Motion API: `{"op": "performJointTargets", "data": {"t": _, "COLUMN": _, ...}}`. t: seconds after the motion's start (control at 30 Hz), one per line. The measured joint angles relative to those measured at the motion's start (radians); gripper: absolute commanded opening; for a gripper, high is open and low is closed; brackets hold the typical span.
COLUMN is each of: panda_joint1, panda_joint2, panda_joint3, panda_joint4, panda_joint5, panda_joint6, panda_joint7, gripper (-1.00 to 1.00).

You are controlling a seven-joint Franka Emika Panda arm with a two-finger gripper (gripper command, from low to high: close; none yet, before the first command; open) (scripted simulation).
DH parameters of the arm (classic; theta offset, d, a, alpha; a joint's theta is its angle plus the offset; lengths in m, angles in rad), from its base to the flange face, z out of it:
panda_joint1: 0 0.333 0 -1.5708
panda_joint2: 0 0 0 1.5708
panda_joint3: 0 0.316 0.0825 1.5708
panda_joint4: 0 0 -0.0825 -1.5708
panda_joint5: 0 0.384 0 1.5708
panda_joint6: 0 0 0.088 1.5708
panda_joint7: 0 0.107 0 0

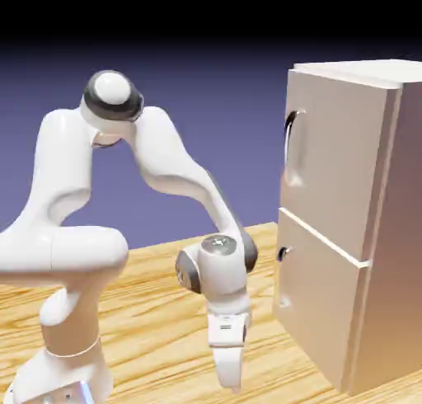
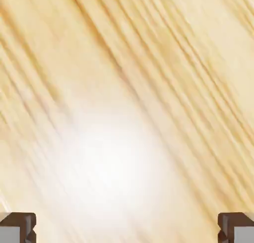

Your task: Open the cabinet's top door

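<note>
— While the exterior view took in the whole scene, what did it give that the hand view lacked?

— It showed the cabinet point(image 1: 354, 221) standing on the table point(image 1: 148, 312) at the right of the frame, with the top door point(image 1: 334, 159) filling its upper front and lying flush, shut. A curved grey bar handle point(image 1: 290, 147) ran upright near that door's left edge. Below it sat the smaller lower panel point(image 1: 317, 312) with a small dark knob point(image 1: 283, 252). None of that appeared in the hand view.

— And the arm?

— The white arm point(image 1: 165, 163) rose from the lower left, arched over, and came down at lower centre, where the gripper point(image 1: 231, 378) pointed at the table, well apart from the cabinet and lower than the handle.

— What did the hand view add?

— Only pale wood grain running diagonally, with a bright washed-out patch in the middle. The two fingertips point(image 2: 20, 229) stood in the bottom corners, far apart with nothing between them, so the gripper was wide open and empty.

— Anything hard to make out?

— From outside, the fingers merged into one pale shape, so their spread could not be read there. The cabinet's right side was cut off by the frame edge, and the arm's base was cropped at the bottom left.
</note>
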Motion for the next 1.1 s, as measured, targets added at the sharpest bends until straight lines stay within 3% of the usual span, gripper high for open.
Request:
{"op": "performJointTargets", "data": {"t": 0.63, "panda_joint1": 0.671, "panda_joint2": 0.676, "panda_joint3": -0.689, "panda_joint4": -0.001, "panda_joint5": 0.812, "panda_joint6": -0.203, "panda_joint7": -0.448, "gripper": 0.00}}
{"op": "performJointTargets", "data": {"t": 0.83, "panda_joint1": 0.548, "panda_joint2": 0.643, "panda_joint3": -0.645, "panda_joint4": 0.115, "panda_joint5": 0.911, "panda_joint6": -0.238, "panda_joint7": -0.488, "gripper": 0.00}}
{"op": "performJointTargets", "data": {"t": 0.87, "panda_joint1": 0.529, "panda_joint2": 0.636, "panda_joint3": -0.637, "panda_joint4": 0.131, "panda_joint5": 0.921, "panda_joint6": -0.242, "panda_joint7": -0.492, "gripper": -1.00}}
{"op": "performJointTargets", "data": {"t": 0.93, "panda_joint1": 0.529, "panda_joint2": 0.636, "panda_joint3": -0.637, "panda_joint4": 0.131, "panda_joint5": 0.921, "panda_joint6": -0.242, "panda_joint7": -0.492, "gripper": -1.00}}
{"op": "performJointTargets", "data": {"t": 1.1, "panda_joint1": 0.585, "panda_joint2": 0.625, "panda_joint3": -0.756, "panda_joint4": 0.000, "panda_joint5": 0.856, "panda_joint6": -0.460, "panda_joint7": -0.559, "gripper": -1.00}}
